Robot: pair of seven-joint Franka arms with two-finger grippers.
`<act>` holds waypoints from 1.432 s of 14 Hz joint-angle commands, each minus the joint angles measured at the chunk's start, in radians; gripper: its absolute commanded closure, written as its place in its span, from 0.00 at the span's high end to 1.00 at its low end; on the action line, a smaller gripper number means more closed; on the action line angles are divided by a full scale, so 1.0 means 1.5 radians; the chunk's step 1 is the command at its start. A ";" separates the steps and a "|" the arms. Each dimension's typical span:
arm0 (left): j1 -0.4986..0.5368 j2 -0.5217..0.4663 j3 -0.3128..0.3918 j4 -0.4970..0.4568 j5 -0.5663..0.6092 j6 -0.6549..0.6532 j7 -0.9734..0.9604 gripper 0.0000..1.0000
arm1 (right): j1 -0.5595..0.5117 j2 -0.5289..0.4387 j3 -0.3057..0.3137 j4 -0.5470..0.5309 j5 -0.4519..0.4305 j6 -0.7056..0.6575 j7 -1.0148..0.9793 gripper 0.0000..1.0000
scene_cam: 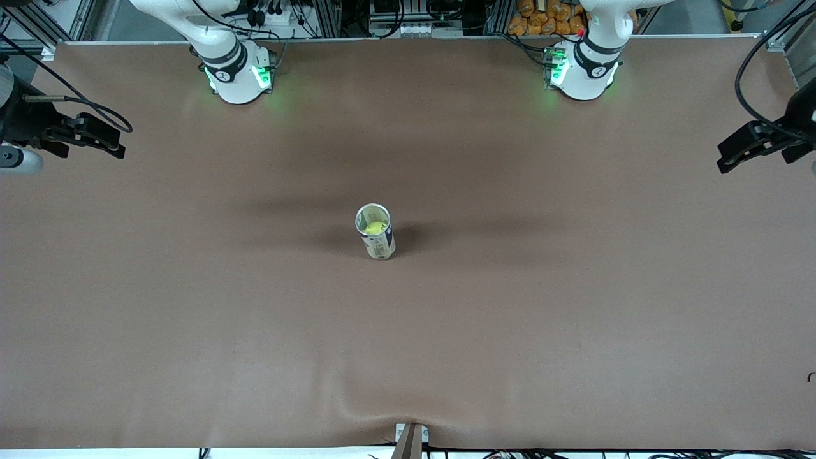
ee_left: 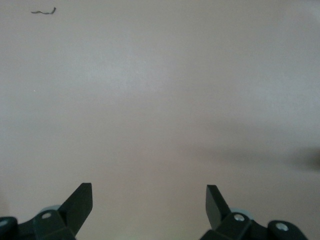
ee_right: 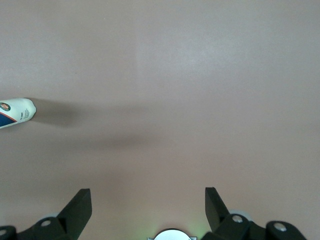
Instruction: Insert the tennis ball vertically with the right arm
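Note:
A tall white tennis-ball can (scene_cam: 376, 233) stands upright near the middle of the brown table (scene_cam: 574, 306), its open top up. A yellow-green tennis ball (scene_cam: 373, 225) sits inside it, seen through the opening. My right gripper (scene_cam: 113, 141) hangs open and empty over the right arm's end of the table, well away from the can. Its wrist view shows the open fingers (ee_right: 77, 205) over bare table and the can's lower end (ee_right: 16, 112) at the edge. My left gripper (scene_cam: 727, 156) hangs open and empty over the left arm's end; its wrist view (ee_left: 149, 197) shows only bare table.
The two arm bases (scene_cam: 239, 73) (scene_cam: 583, 70) stand along the table's edge farthest from the front camera. A small metal bracket (scene_cam: 411, 437) sits at the edge nearest the front camera. A tiny dark scrap (scene_cam: 811, 377) lies near the left arm's end, also in the left wrist view (ee_left: 44, 10).

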 commanded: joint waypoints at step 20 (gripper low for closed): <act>-0.066 -0.128 0.064 -0.169 -0.044 0.045 0.049 1.00 | -0.015 0.003 0.010 0.008 0.000 -0.008 -0.008 1.00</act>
